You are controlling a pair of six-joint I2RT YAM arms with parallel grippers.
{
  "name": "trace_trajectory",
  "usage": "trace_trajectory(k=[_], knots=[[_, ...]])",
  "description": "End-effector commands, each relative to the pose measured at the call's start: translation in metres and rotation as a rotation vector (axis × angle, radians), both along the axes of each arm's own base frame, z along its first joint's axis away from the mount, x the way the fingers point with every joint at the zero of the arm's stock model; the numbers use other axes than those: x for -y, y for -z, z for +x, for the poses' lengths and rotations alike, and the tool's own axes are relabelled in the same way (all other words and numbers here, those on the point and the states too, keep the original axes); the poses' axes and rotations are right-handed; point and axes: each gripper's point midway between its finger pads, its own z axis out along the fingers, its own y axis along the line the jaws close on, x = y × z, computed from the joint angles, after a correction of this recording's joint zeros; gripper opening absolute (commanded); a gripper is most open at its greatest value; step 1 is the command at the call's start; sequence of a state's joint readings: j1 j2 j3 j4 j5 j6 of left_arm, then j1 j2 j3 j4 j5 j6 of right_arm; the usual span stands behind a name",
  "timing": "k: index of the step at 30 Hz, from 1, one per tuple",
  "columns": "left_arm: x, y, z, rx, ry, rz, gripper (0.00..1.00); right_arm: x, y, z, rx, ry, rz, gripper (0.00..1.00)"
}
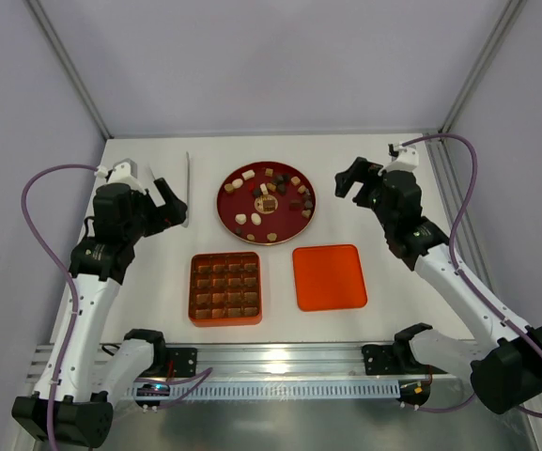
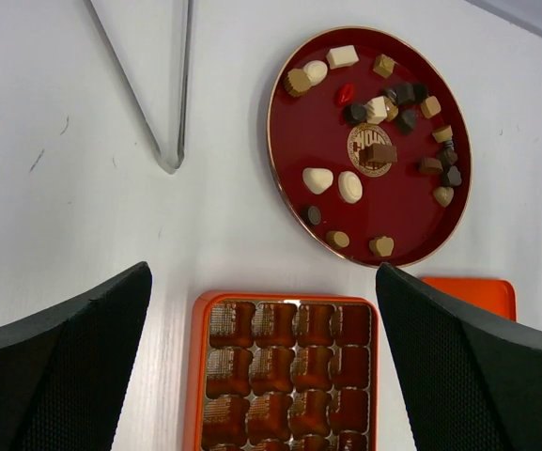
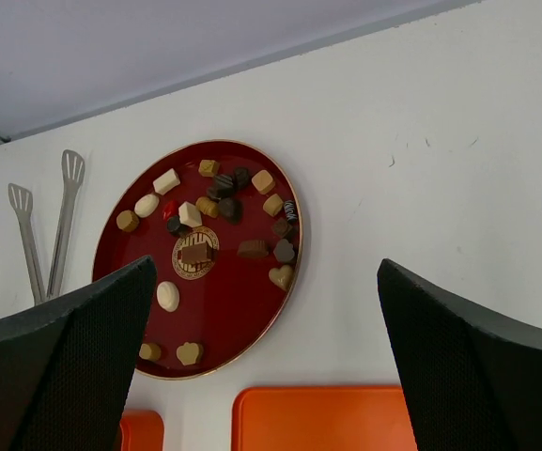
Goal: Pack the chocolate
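Observation:
The chocolate (image 1: 256,219) lies as several small dark, light brown and cream pieces on a round red plate (image 1: 285,221) at the table's middle back. The pieces also show in the left wrist view (image 2: 349,186) and the right wrist view (image 3: 167,296). An orange gridded box (image 1: 225,288) sits in front of the plate, and its shiny brown cells (image 2: 285,366) look empty. My left gripper (image 1: 167,205) is open and empty, raised left of the plate. My right gripper (image 1: 355,180) is open and empty, raised right of the plate.
A flat orange lid (image 1: 329,276) lies right of the box. Metal tongs (image 1: 188,188) lie left of the plate, close to my left gripper. The table ends at white walls at the back and sides.

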State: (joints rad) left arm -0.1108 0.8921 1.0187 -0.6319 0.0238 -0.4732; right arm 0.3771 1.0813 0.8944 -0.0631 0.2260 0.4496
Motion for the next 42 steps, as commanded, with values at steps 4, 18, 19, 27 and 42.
trace_trajectory(k=[4, 18, 19, 27, 42], knots=[[0.003, -0.018, 0.004, 0.056, 0.014, -0.017, 1.0, 0.004, -0.035, -0.001, 0.078, 0.003, -0.004, 1.0], [0.009, -0.019, 0.003, 0.051, 0.049, -0.022, 1.0, -0.016, -0.008, 0.006, -0.054, -0.109, -0.084, 1.0], [0.007, -0.016, 0.004, 0.044, 0.042, -0.016, 1.0, -0.016, -0.006, 0.006, -0.062, -0.113, -0.085, 1.0], [-0.037, 0.017, 0.039, -0.101, -0.201, 0.134, 1.0, -0.026, -0.001, 0.001, -0.082, -0.158, -0.081, 1.0], [-0.042, 0.13, 0.17, -0.4, -0.163, 0.229, 1.0, -0.031, 0.0, -0.035, -0.073, -0.243, -0.043, 1.0]])
